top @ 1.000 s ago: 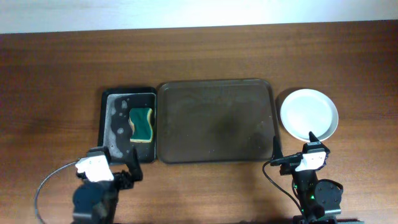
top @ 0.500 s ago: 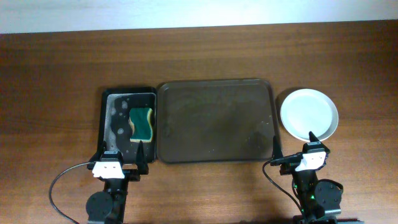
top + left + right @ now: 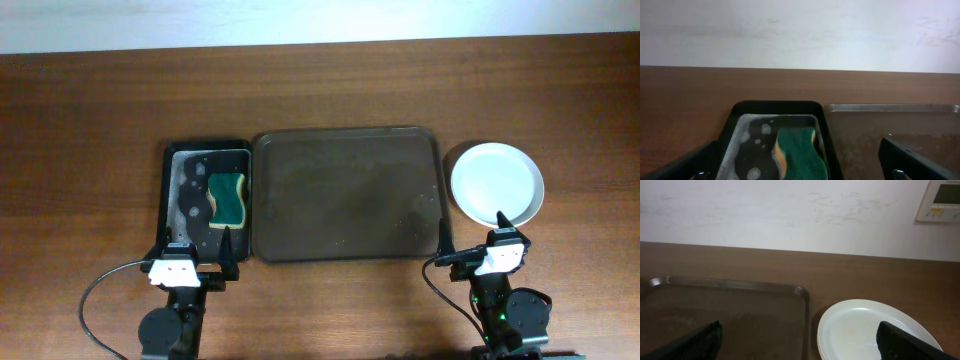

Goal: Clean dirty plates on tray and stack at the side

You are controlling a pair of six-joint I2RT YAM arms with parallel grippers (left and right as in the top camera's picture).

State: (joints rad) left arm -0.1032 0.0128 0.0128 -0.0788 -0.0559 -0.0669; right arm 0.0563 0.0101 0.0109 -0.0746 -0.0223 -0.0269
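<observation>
Wood-grain table bears a dull brown tray and glossy round plates.

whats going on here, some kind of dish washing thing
It is a plate-cleaning job that looks about finished. The dark brown tray holds no plates. The white plates are stacked on the table just right of it, and the top one looks clean. The green sponge lies in the small black tray with soapy water. The left arm and right arm sit at the near edge, jaws open and holding nothing.
</observation>
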